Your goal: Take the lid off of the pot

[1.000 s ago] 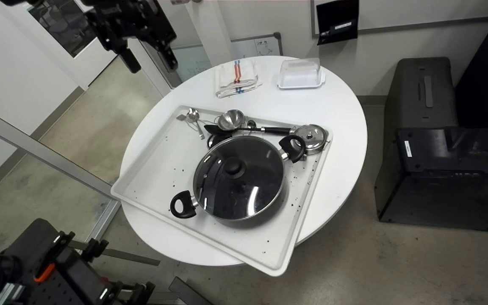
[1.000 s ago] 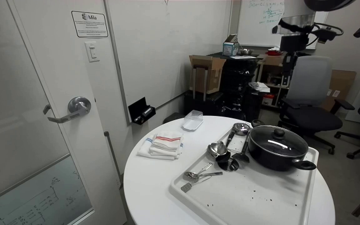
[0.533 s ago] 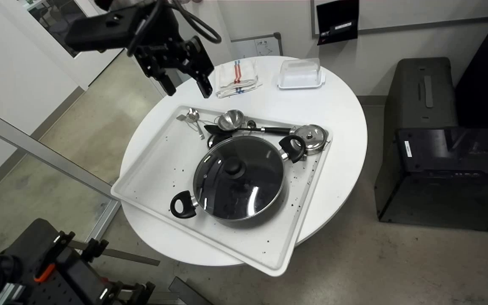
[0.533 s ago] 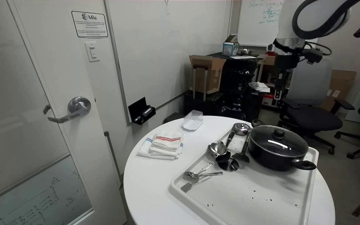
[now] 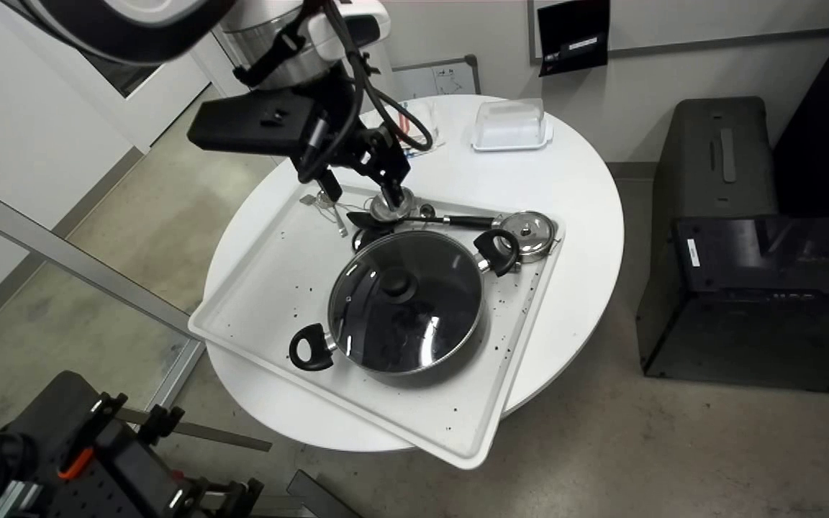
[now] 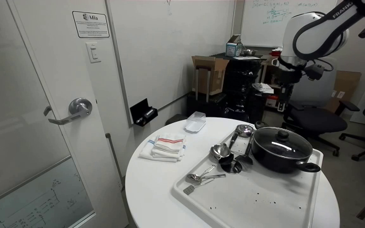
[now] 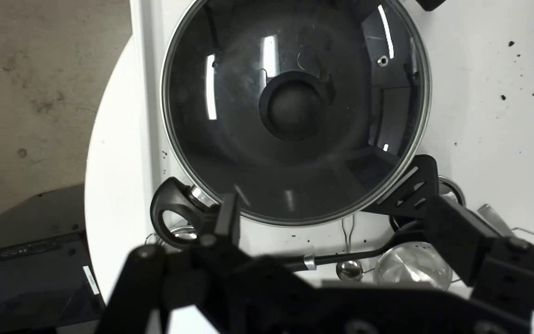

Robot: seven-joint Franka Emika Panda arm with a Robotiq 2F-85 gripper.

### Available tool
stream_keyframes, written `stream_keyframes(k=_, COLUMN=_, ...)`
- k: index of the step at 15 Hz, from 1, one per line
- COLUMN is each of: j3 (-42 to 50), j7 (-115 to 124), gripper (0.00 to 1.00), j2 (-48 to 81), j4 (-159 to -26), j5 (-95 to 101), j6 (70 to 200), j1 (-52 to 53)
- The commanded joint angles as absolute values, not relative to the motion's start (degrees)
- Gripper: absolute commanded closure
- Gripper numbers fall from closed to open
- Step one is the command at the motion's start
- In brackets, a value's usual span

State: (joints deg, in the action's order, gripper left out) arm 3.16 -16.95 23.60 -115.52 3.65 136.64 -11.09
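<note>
**Glass lid seated on the pot; gripper overhead, jaws wide**

Surface: round white table. Large pale tray laid across it, a corner jutting past the table edge in an exterior view. Dark specks scattered on the tray floor. Pot rests on the tray, black, two loop handles on opposite sides. Lid level, dark knob at centre, bright strips mirrored in the glass.

Beside the pot: black slotted spatula, shiny metal bowl, round metal piece with a small knob. Small metal utensils lie in a tray corner. Off the tray: folded white cloths, red and blue stripes, and near them a white dish under a clear cover.

Gripper hangs in the air, apart from the lid; wrist view looks down past the widely spread jaws onto lid and utensils. Arm lettered FRANKA enters from the upper right of an exterior view.

Room: door with lever handle; light switch; sign reading "Mila". Whiteboard, black holder near its lower edge. Open cardboard box farther back. Grey-backed chair beyond the pot. Dark cases stand on a stained, bare-looking floor.
</note>
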Motion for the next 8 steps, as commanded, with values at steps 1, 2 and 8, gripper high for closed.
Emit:
stream_keyframes(k=1, j3=3.4, j7=-19.1, gripper=0.0, j2=26.3, j4=-115.3, j5=3.3, j6=139.4, j1=-12.2)
stream_keyframes(k=2, j3=3.5, j7=-19.1, gripper=0.0, j2=27.0, j4=-115.3, j5=3.5, j6=139.3, j1=-12.4)
stream_keyframes(k=8, j3=3.4, j7=-20.1, gripper=0.0, j2=30.7, j4=-115.5, j5=4.1, j6=140.6, j1=-13.2)
